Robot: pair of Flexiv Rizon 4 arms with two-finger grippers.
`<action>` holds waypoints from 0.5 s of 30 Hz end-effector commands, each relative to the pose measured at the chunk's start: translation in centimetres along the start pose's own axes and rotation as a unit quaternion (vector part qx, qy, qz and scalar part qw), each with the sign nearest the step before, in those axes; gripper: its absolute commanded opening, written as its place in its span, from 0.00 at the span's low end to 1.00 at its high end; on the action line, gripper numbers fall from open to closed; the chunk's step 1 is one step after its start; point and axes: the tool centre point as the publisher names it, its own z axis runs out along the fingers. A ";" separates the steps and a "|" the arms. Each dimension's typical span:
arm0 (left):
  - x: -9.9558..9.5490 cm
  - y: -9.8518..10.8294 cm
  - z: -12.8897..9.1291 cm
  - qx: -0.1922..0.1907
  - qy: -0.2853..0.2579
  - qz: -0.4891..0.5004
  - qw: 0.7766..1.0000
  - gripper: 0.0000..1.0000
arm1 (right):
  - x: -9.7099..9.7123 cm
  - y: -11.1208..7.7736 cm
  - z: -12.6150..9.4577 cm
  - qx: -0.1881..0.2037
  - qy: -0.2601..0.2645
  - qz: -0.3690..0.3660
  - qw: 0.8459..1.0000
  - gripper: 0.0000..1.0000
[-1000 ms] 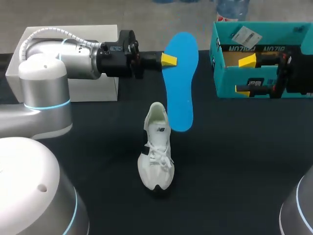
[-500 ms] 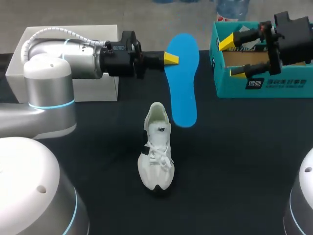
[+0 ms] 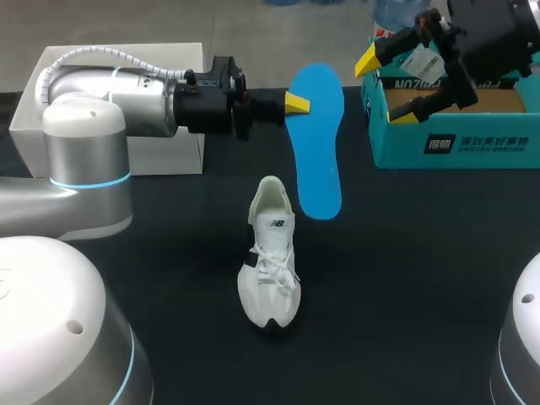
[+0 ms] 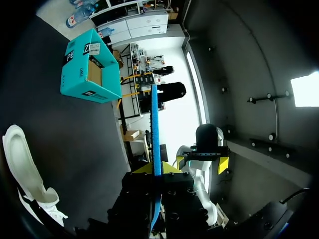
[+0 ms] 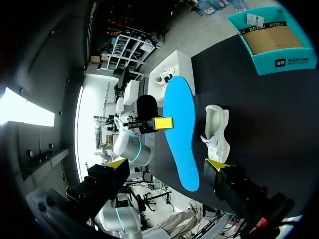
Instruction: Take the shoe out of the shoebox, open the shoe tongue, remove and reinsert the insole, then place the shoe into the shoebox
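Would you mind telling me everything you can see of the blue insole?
The blue insole is a flat, foot-shaped sheet, apparently foam, bright blue. The left gripper pinches its edge near one end, so it hangs lengthwise in the air above the table, beyond the white shoe and apart from it. Nothing else touches it.

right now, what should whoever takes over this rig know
Left hand: shut on the blue insole, holding it in the air beyond the shoe.
Right hand: open, empty, raised by the left end of the shoebox.
The shoe stands upright mid-table, toe towards the robot. The shoebox is open and empty, far right.
Done: shoe out, insole out.
Left: reinsert the insole, put the shoe back in the shoebox.
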 end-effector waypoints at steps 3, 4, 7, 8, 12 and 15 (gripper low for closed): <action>-0.1 0.2 0.3 0.000 -0.007 -0.016 1.000 0.00 | 0.4 0.7 0.4 0.008 -0.039 0.001 0.999 1.00; -0.2 0.2 0.3 -0.001 -0.008 -0.017 1.000 0.00 | 0.4 0.7 0.4 0.008 -0.039 0.001 0.999 1.00; -0.4 0.2 0.3 -0.002 -0.010 -0.029 1.000 0.00 | 0.4 0.7 0.4 0.008 -0.039 0.001 0.999 1.00; -0.4 0.2 0.4 -0.004 -0.012 -0.031 0.999 0.00 | 0.4 0.7 0.4 0.008 -0.039 0.001 0.999 1.00; -0.6 0.2 0.4 -0.005 -0.016 -0.034 0.999 0.00 | 1.7 1.6 1.1 0.026 -0.084 -0.007 0.996 1.00; -0.5 0.2 0.5 -0.005 -0.016 -0.037 0.999 0.00 | 2.1 1.9 1.5 0.027 -0.121 -0.009 0.992 1.00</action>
